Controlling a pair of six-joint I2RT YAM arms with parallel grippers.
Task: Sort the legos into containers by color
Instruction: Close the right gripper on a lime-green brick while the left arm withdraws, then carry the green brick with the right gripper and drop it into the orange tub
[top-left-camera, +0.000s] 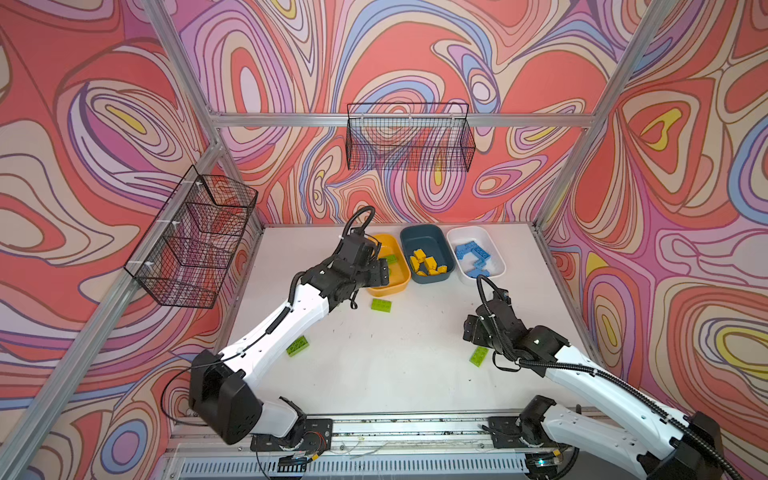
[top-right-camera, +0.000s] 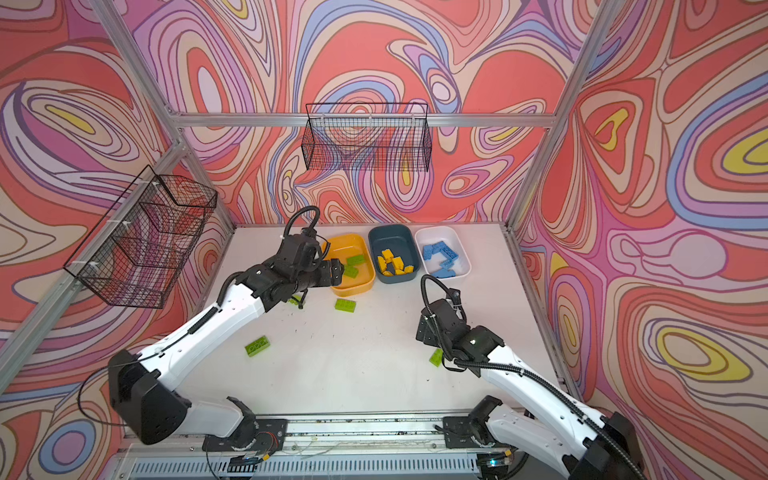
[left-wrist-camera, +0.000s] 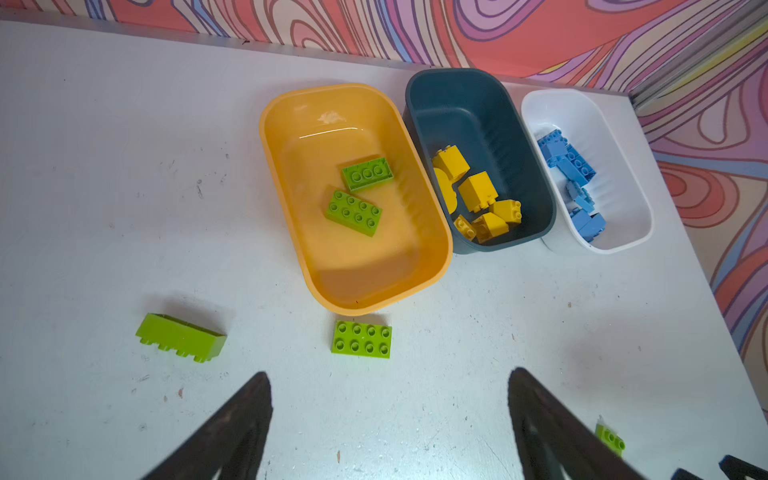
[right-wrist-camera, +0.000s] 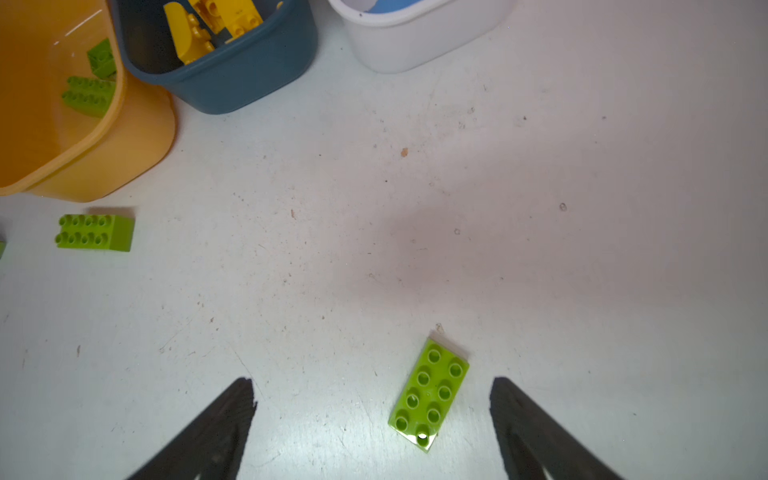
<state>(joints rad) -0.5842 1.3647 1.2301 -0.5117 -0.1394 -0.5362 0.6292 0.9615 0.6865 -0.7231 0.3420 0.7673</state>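
Note:
An orange container holds two green legos. Next to it stand a dark blue container with yellow legos and a white container with blue legos. Loose green legos lie on the table: one in front of the orange container, one on its side, one at the left. Another green lego lies flat under my right gripper, between its open fingers. My left gripper is open and empty. In a top view the left gripper hangs at the orange container's left side.
A black wire basket hangs on the back wall and another wire basket on the left wall. Metal frame posts border the white table. The arms' mounting rail runs along the front edge.

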